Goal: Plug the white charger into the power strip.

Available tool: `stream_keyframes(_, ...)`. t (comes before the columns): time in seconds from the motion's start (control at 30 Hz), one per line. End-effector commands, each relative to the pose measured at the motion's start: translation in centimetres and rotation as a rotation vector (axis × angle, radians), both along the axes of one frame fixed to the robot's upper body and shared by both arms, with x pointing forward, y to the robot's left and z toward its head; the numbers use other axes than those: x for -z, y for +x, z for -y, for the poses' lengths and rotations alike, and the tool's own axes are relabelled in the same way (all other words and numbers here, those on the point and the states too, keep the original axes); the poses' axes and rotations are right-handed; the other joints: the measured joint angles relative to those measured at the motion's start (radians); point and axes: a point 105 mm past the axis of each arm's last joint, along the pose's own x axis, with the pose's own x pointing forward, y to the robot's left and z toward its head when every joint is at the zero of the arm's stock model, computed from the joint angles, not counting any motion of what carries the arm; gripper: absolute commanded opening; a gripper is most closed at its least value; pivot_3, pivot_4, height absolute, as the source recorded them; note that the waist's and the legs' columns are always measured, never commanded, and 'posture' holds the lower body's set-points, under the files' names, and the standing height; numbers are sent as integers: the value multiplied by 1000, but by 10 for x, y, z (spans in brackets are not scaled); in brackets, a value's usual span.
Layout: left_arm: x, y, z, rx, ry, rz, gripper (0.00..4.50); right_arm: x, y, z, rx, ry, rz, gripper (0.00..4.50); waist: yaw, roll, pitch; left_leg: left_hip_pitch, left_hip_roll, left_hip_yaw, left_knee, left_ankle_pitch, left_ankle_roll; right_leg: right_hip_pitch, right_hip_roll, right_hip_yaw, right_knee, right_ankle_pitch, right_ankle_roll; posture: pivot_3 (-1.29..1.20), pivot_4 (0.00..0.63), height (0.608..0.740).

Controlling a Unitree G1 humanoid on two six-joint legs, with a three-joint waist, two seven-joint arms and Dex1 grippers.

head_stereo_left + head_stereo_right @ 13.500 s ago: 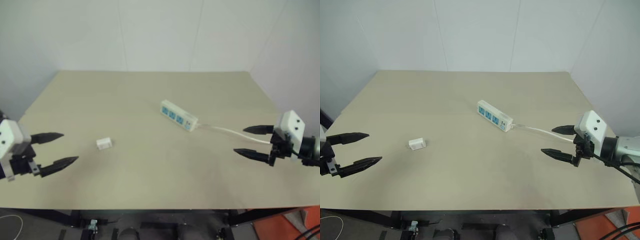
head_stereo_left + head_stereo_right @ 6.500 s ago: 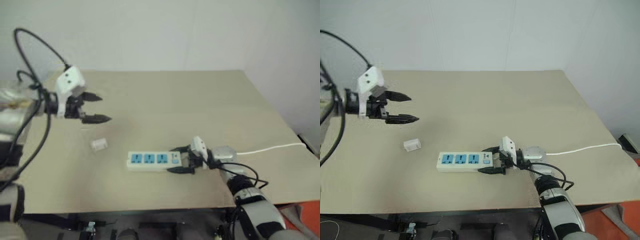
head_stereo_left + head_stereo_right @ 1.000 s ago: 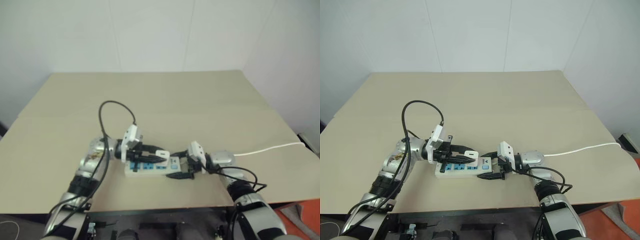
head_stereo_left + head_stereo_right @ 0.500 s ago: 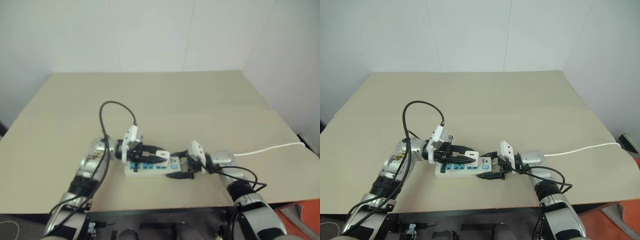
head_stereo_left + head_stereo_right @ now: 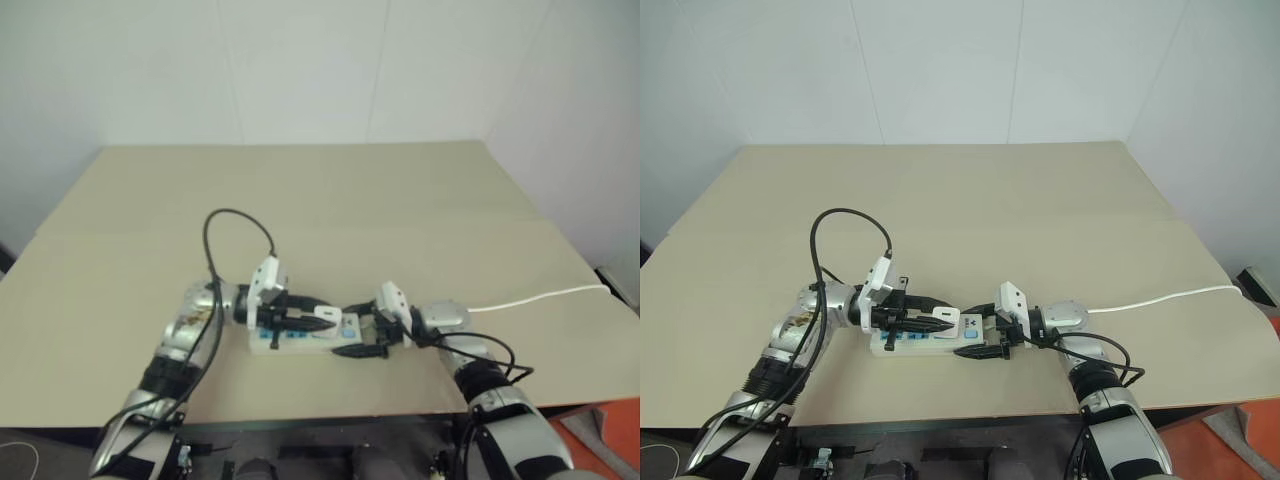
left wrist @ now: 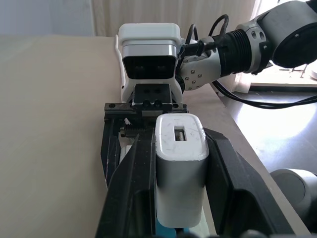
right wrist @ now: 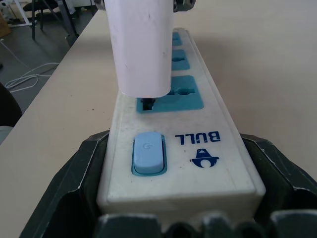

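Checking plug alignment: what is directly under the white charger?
The charger is held just above the power strip's blue socket nearest the switch. Its prongs and part of that socket are covered.

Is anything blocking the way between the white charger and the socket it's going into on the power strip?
Nothing visible. The left gripper holds the white charger right over the socket nearest the switch of the power strip, which the right gripper clamps at that end. No object lies in between.
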Motion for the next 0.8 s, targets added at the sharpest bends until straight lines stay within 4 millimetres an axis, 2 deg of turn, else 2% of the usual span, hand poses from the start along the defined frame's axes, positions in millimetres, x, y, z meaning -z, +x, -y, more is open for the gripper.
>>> stream_keyframes(0.03,-1,0,1,-1,-5,20,1003,0,-2,-4,-15,-1,-3,3421,0,0,0,0,0,0,0,0,0,0,0,0,0,0,0,0,150,740)
stream_keyframes(0.3,3,3,-7,-28,11,4,1003,0,-2,-4,-16,-1,-4,3421,0,0,0,0,0,0,0,0,0,0,0,0,0,0,0,0,150,740)
stream_keyframes(0.8,40,1,-20,-135,54,-3,1003,-1,-1,-4,-16,-5,-2,3421,1,1,-1,2,0,0,-1,0,0,2,0,1,0,-1,1,0,150,740)
